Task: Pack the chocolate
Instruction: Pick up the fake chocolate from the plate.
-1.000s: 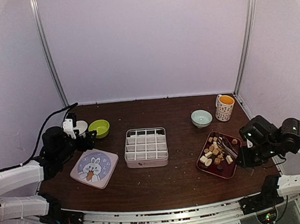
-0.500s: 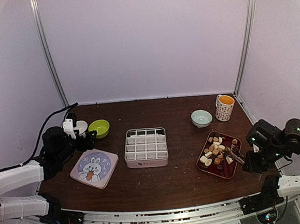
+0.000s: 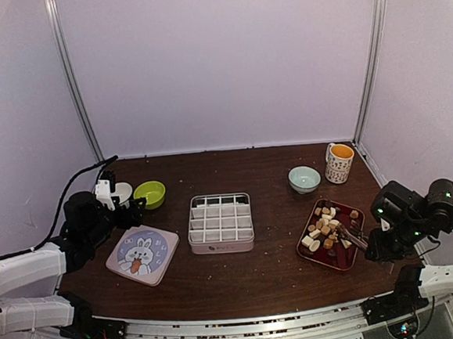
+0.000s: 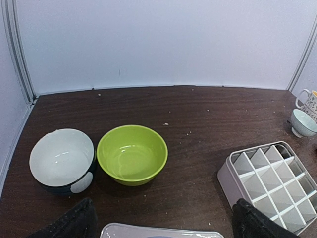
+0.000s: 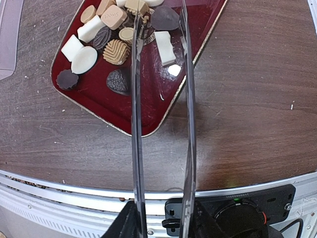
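The chocolate [image 3: 323,229] lies as several cream, tan and dark pieces [image 5: 116,51] on a dark red tray [image 3: 345,256] at the right of the table. My right gripper [image 3: 375,244] is shut on a pair of metal tongs [image 5: 136,148]. Their two blades reach forward over the tray [image 5: 143,116] and stand apart with nothing between them. A white oblong piece [image 5: 165,48] lies between the blades near their tips. The divided white box [image 3: 220,222] sits mid-table, all its cells bare. My left gripper [image 4: 163,225] hangs open at the far left, holding nothing.
A lid with a rabbit picture [image 3: 142,255] lies left of the box. A green bowl [image 4: 132,154] and a white bowl [image 4: 62,158] stand ahead of the left gripper. A pale blue bowl [image 3: 304,179] and a patterned mug [image 3: 339,162] stand at the back right. Crumbs dot the table.
My right arm has drawn back to the right, off the middle of the tray, and the tongs' blades have spread a little. The tray has not turned. The left arm has not moved.
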Controlling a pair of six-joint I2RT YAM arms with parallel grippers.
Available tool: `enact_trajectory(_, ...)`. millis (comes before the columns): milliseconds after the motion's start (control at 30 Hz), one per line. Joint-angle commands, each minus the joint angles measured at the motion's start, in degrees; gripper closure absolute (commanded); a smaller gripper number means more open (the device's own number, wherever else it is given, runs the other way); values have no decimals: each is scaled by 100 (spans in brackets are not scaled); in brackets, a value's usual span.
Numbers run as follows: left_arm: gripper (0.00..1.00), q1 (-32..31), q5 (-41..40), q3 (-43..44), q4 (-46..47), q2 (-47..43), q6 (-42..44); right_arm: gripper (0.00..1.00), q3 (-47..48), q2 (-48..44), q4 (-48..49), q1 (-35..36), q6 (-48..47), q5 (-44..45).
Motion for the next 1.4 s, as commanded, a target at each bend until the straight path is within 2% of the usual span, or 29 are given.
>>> enact_trajectory(0, 3, 28, -61, 168, 83, 38, 80, 67, 78, 26, 94, 3, 53, 66)
enact_trajectory(333, 2, 24, -61, 185, 74, 76, 98, 67, -87, 64, 210, 7, 58, 105)
enact_trajectory(633, 3, 27, -50, 194, 83, 111, 98, 66, 196, 215, -186, 7, 5, 413)
enact_trajectory(1367, 3, 27, -37, 212, 74, 148, 111, 67, -247, 384, 430, -5, 14, 252)
